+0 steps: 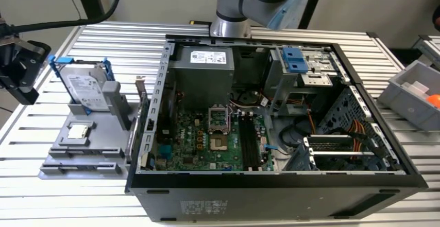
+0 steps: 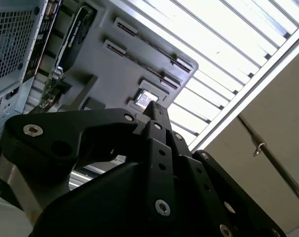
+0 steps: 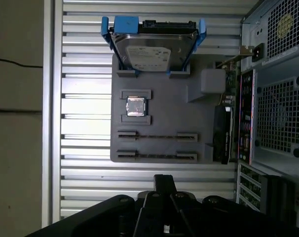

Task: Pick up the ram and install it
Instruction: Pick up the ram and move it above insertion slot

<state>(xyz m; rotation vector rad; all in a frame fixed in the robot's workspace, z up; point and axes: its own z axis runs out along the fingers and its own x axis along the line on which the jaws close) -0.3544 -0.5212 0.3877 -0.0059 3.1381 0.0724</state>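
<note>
At the exterior view's left, the gripper [image 1: 20, 77] hangs above the grey parts holder [image 1: 103, 139], fingers [image 3: 164, 183] pressed together, empty. The holder's two long slots [image 3: 157, 135] each hold a thin ram stick standing on edge.

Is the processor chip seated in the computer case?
No, in the first wrist view the processor chip lies on the grey holder outside the case.
</note>
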